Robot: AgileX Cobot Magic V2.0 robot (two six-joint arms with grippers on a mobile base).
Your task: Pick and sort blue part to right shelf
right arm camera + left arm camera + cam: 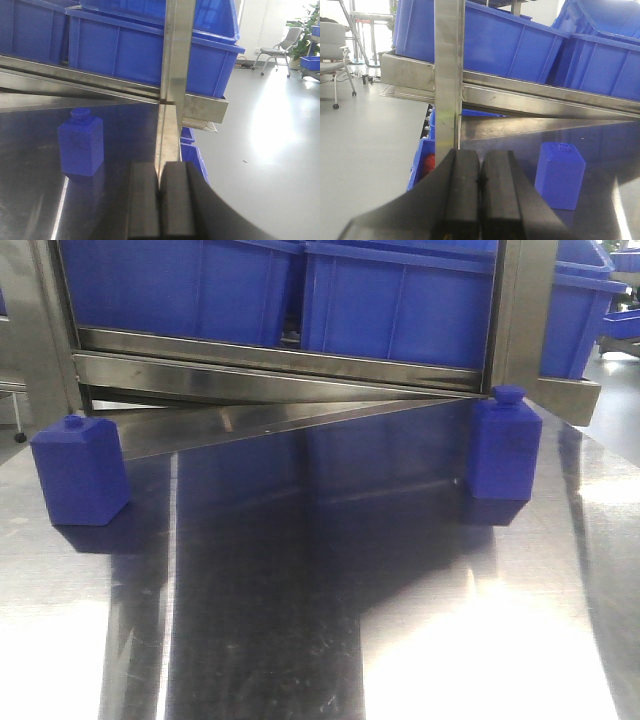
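Black grippers on both arms
Left gripper (480,161) and right gripper (160,171) each show two flat, matte black rectangular fingers (462,192) on a curved black base (390,222).

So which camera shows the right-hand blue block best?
The right wrist camera: the blue block stands whole and clear of the shelf, knob and two faces plain. The front view shows it whole too, but its knob overlaps the shelf rail. The left wrist view seems to show the other block.
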